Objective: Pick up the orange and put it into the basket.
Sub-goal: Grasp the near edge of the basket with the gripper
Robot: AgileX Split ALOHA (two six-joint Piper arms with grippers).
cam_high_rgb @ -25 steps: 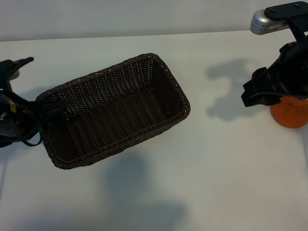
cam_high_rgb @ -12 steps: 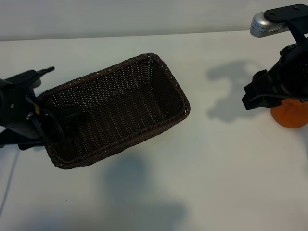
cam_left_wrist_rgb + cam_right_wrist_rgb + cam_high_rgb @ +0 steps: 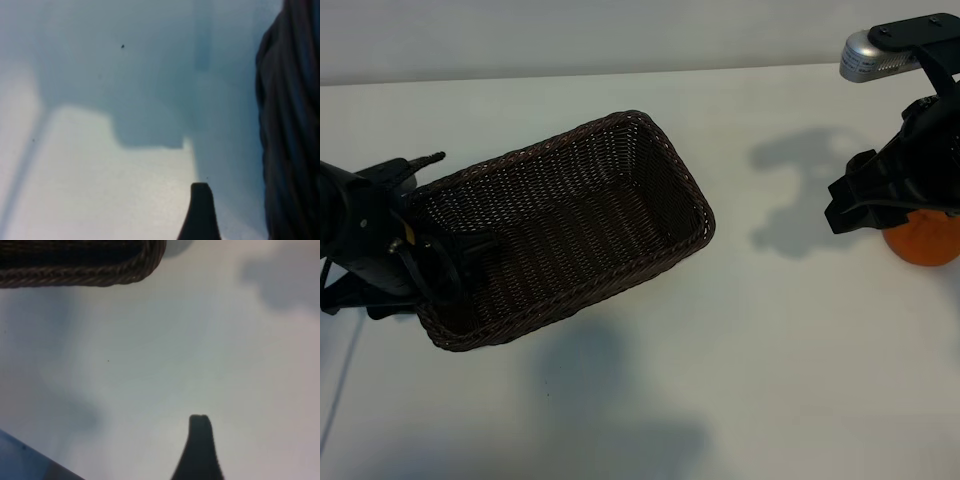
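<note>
The left gripper [image 3: 440, 265] has descended to the basket [image 3: 650, 140] rim, jaws spread, apparently to steady it. The right gripper [image 3: 880, 205], spread and empty, hovers at the orange [image 3: 925, 240]; no grasp yet.

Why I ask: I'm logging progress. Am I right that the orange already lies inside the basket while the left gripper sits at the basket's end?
Not quite. The orange is not in the basket; it sits on the table far to the basket's right, partly under the right gripper, as the exterior view shows. The left gripper is indeed at the basket's left end.
</note>
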